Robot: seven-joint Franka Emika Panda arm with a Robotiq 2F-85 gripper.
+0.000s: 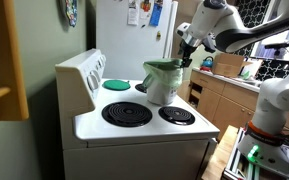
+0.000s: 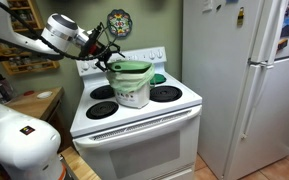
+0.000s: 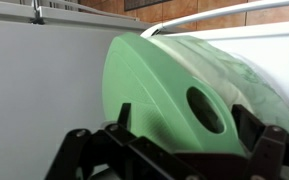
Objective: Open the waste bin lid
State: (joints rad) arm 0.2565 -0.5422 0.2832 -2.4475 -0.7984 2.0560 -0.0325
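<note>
One gripper (image 1: pixel 186 57), jaws spread and gripping nothing, close at lid (image 3: pixel 154 75) of waste bin (image 1: pixel 164 90); hook under free edge, lift along hinge arc, avoid tipping

text: none legible | fridge papers (image 1: pixel 134 14) (perhaps printed): too small to read

My claw (image 2: pixel 109 60), fingers apart, sits close against the green plastic hinged lid (image 2: pixel 130 68) of the pale grey-white tapered waste bin (image 2: pixel 132 92). In front of the bin the white stove tabletop (image 1: pixel 147 129) lies open over two black coil burners (image 1: pixel 127 114). Behind, the white raised control panel (image 1: pixel 81 75) blocks me; a flat round green disc (image 1: pixel 116 84) covers one rear burner. The tall white fridge (image 2: pixel 239 80) walls one side.
</note>
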